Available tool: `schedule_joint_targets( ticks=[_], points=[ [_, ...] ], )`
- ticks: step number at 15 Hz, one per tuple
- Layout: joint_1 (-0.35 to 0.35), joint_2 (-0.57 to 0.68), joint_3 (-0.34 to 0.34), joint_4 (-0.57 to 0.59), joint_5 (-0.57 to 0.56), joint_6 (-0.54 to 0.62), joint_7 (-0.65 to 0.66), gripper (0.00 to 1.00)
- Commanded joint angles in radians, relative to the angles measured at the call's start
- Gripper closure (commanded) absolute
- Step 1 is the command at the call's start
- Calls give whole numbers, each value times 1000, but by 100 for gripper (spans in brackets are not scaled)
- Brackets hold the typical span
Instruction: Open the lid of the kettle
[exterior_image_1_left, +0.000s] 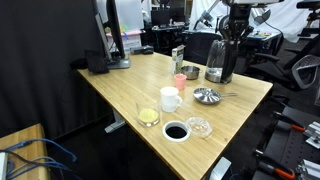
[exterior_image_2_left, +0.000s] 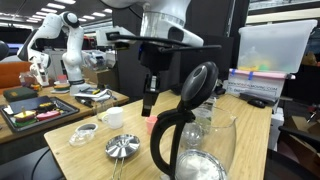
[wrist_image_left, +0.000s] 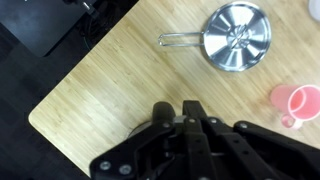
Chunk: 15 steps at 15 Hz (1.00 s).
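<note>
The kettle (exterior_image_1_left: 220, 62) stands tall at the far side of the wooden table, dark with a shiny lower part. In an exterior view it fills the foreground (exterior_image_2_left: 192, 150) with its black handle. My gripper (exterior_image_1_left: 230, 34) hangs straight down over the kettle's top, fingers together. It shows as a narrow dark bar in an exterior view (exterior_image_2_left: 150, 96). In the wrist view the fingers (wrist_image_left: 176, 112) are shut, pointing down. The lid is tipped up open. Whether the fingers touch it cannot be told.
A shiny steel lid-like dish (exterior_image_1_left: 206, 96) (wrist_image_left: 238, 35) lies near the kettle. A pink cup (exterior_image_1_left: 180, 80) (wrist_image_left: 294, 101), a white mug (exterior_image_1_left: 170, 98), a glass (exterior_image_1_left: 148, 114) and two small dishes (exterior_image_1_left: 176, 131) stand on the table (exterior_image_1_left: 120, 90). A monitor stand (exterior_image_1_left: 116, 50) is at the far end.
</note>
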<state>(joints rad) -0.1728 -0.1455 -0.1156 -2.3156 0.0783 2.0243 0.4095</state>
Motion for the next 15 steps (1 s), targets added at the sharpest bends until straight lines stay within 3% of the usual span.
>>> schedule_joint_targets(
  ticks=[1,4,5,6,7,8,11,15],
  points=[
    [39,-128,7,-27,48,-129,-153,100],
    [84,-229,30,-47,53,-275,-247,100],
    [98,-254,36,-50,48,-326,-276,83],
    [110,-272,42,-51,44,-377,-301,73],
    [94,-248,50,-40,39,-330,-235,67],
    [98,-264,55,-44,39,-343,-237,86],
    [95,-257,53,-44,38,-338,-235,67],
    [94,-252,53,-44,38,-338,-235,67]
  ],
)
